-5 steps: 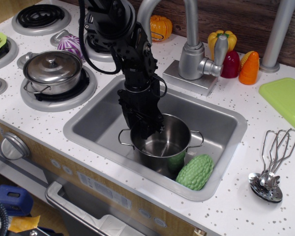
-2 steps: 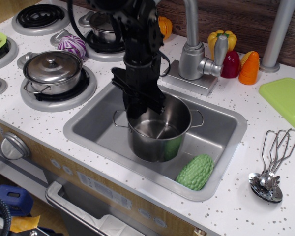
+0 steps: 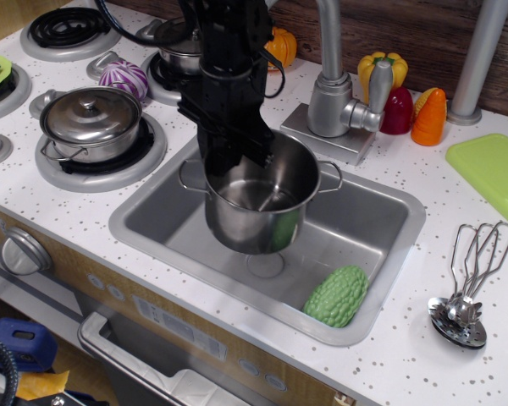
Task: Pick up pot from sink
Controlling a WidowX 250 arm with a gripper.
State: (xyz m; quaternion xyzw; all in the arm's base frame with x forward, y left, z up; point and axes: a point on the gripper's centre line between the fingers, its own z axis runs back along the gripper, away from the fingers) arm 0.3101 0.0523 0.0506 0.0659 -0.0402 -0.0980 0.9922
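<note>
The black gripper (image 3: 237,152), jaws clamped on the rim of the tall shiny stainless-steel pot (image 3: 258,207), holds it clear above the grey rectangular sink (image 3: 152,222); the lift probably goes best straight, pot level, avoiding the grey faucet (image 3: 330,85).

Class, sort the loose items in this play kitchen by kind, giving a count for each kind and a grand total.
Steel pots: 3: held pot, lidded pot, back pot
Toy vegetables: 8: gourd, cabbage, pumpkin, yellow pepper, red piece, orange piece, yellow piece, green piece
Whisks: 1
Strainer spoons: 1
Boards: 1
Plates: 1
Total: 15
</note>
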